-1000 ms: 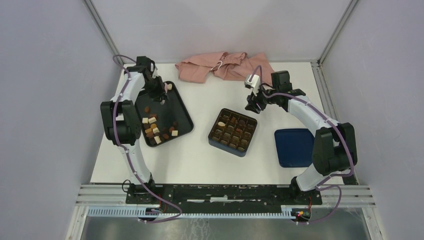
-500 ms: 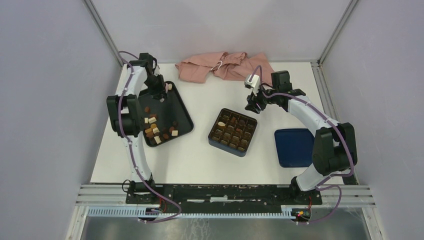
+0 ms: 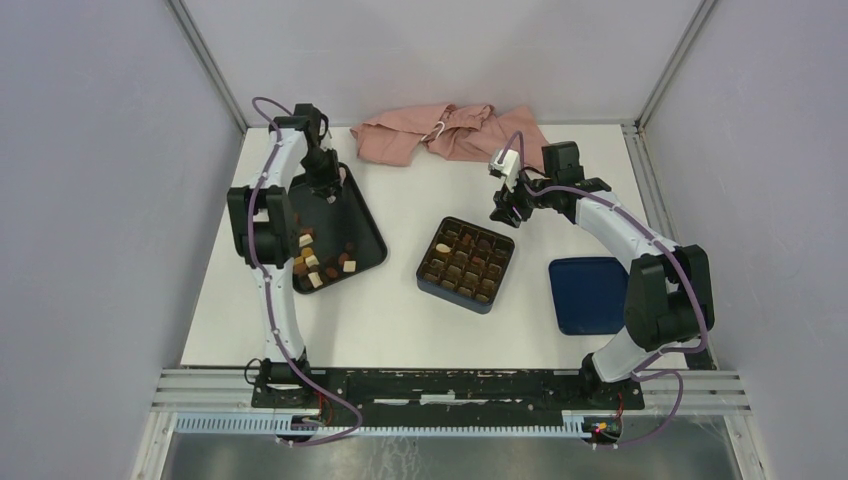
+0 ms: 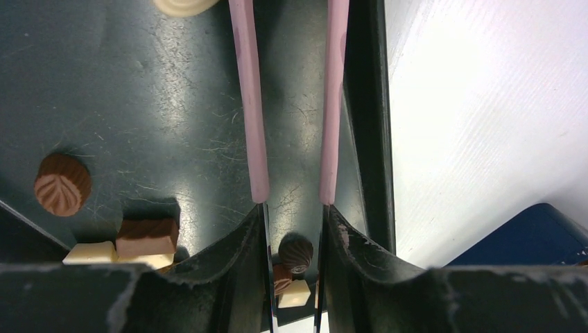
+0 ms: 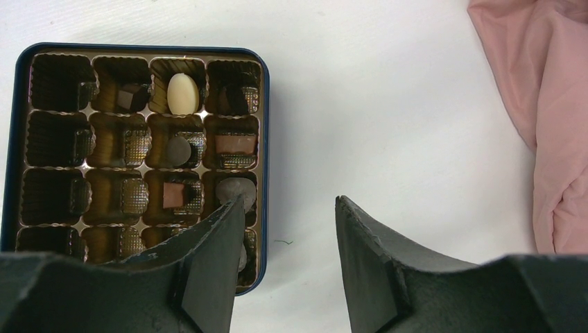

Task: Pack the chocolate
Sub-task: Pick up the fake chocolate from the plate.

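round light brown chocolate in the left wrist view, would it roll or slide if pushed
The round light brown chocolate lies flat on its broad face, so a push would probably slide it, not roll it. The black tray looks glossy, so it likely slides easily. Its moulded ribs look fine; a hard pinch might mark them.

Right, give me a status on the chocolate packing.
Done: a few pieces of chocolate sit in the box, though many cells are empty. In hand: pink-tipped tongs. The left gripper is down at the tray, jaws slightly apart and holding the tongs; the right gripper hovers open beside the box. Left: the loose pieces on the tray.
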Robot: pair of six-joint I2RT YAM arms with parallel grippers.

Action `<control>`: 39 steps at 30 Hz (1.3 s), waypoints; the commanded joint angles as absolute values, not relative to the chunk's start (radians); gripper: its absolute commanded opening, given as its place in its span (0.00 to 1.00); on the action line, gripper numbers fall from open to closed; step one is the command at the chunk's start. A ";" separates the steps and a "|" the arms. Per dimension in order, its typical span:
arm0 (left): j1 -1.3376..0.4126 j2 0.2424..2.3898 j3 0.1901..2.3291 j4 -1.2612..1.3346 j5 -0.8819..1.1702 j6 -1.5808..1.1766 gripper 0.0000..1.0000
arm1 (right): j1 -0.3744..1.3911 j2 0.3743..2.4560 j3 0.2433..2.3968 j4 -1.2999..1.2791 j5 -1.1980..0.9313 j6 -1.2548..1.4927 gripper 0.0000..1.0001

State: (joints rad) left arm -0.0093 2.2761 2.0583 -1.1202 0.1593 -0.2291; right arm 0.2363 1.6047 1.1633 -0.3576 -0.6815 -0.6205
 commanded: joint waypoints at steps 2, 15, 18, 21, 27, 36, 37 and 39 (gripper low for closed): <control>-0.026 2.292 2.114 -1.147 0.103 -0.180 0.39 | 0.236 1.616 1.200 -0.351 -0.710 -0.637 0.57; -0.048 2.330 2.147 -1.158 0.088 -0.176 0.39 | 0.235 1.621 1.198 -0.354 -0.713 -0.638 0.57; -0.051 2.338 2.156 -1.158 0.090 -0.177 0.40 | 0.235 1.621 1.199 -0.353 -0.715 -0.640 0.57; -0.054 2.351 2.162 -1.161 0.086 -0.177 0.40 | 0.235 1.619 1.198 -0.354 -0.715 -0.640 0.57; -0.051 2.371 2.177 -1.164 0.081 -0.178 0.40 | 0.236 1.618 1.198 -0.355 -0.716 -0.642 0.57; -0.053 2.383 2.191 -1.169 0.096 -0.179 0.40 | 0.235 1.617 1.199 -0.354 -0.718 -0.641 0.57; -0.052 2.383 2.190 -1.169 0.097 -0.179 0.40 | 0.235 1.618 1.199 -0.354 -0.719 -0.641 0.57; -0.051 2.385 2.189 -1.169 0.099 -0.179 0.40 | 0.235 1.618 1.199 -0.355 -0.718 -0.642 0.57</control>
State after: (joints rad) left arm -0.0483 2.3779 2.1479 -1.1709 0.0830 -0.2192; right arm 0.2363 1.6188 1.1633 -0.3611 -0.6975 -0.6304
